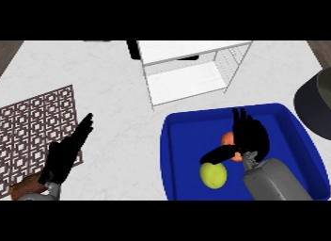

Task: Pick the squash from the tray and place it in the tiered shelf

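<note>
A yellow-green fruit (213, 174) lies in the blue tray (178, 141), near its front. My right hand (249, 136) is over the tray around the orange-red squash and is open, fingers pointing away and thumb stretched down-left toward the yellow-green fruit's top. The squash shows at the hand's left edge, partly hidden by it. The white tiered shelf (185, 82) stands beyond the tray at the top centre. My left hand (66, 155) rests open at the lower left, fingers straight.
A brown patterned mat (26, 127) lies under the left hand. A dark pot (324, 106) stands at the right edge, close to the tray's far corner. A small brownish thing (22, 188) peeks out beside the left forearm.
</note>
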### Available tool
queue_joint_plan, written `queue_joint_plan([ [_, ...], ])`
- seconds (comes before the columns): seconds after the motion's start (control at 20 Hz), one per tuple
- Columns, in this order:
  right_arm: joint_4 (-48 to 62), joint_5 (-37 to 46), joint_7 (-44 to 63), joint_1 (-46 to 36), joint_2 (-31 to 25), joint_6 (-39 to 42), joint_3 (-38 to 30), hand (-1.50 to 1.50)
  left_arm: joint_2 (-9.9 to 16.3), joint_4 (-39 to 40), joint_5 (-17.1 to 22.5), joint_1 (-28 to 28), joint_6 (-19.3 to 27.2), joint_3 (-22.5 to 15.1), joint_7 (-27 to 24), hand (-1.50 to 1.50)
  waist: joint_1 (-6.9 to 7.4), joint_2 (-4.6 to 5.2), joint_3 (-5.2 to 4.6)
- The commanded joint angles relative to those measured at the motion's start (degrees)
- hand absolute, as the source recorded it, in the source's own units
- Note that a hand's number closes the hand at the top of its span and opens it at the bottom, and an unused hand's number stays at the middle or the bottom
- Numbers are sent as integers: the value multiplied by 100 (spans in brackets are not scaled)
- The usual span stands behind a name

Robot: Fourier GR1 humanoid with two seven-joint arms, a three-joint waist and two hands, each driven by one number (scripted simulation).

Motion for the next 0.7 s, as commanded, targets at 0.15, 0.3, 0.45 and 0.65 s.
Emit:
queue_joint_plan([
  [0.15, 797, 385, -253, 68, 444, -371, 1, 150, -278, 480, -250, -208, 47, 122, -225, 0, -22, 60, 19],
  [0.3, 996, 473, -971, 129, 308, -704, 129, 150, -227, -104, -271, 68, 5, -27, 77, 0, 16, 55, 23],
  [0.45, 914, 507, -1187, 140, 66, -624, -79, 150, -330, 361, -364, -200, 33, 112, -81, 0, -26, 56, 20],
  [0.65, 1415, 817, -1031, -390, 374, -690, -176, 150, -282, 445, -301, -218, -178, 238, -101, 0, -1, 61, 20],
])
